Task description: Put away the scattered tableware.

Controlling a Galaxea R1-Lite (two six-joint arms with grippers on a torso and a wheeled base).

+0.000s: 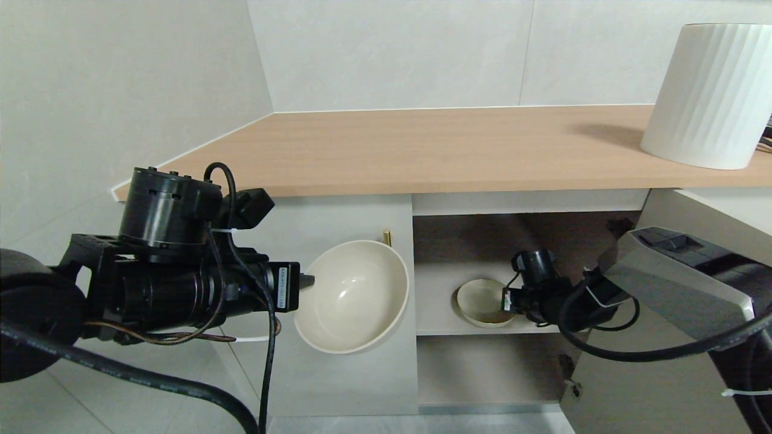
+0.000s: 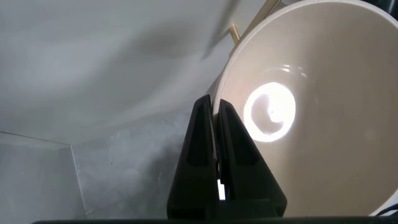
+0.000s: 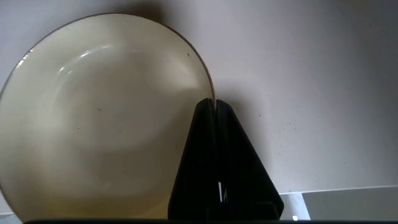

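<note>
In the head view my left gripper [image 1: 307,281] is shut on the rim of a cream bowl [image 1: 353,295], held tilted on its side in front of the closed left cabinet door. Seen from the left wrist, the fingers [image 2: 205,124] pinch the bowl's [image 2: 311,93] edge. My right gripper [image 1: 505,299] is inside the open cabinet, shut on the rim of a cream plate [image 1: 479,301] that stands tilted at the middle shelf [image 1: 440,301]. From the right wrist, the plate [image 3: 106,112] has its edge clamped between the fingers [image 3: 202,130].
A wooden counter [image 1: 422,144] runs above the cabinet, with a white ribbed vessel [image 1: 711,96] at its right end. A small brass knob [image 1: 386,237] sticks out just above the bowl. The cabinet's right door [image 1: 639,374] hangs open beside my right arm.
</note>
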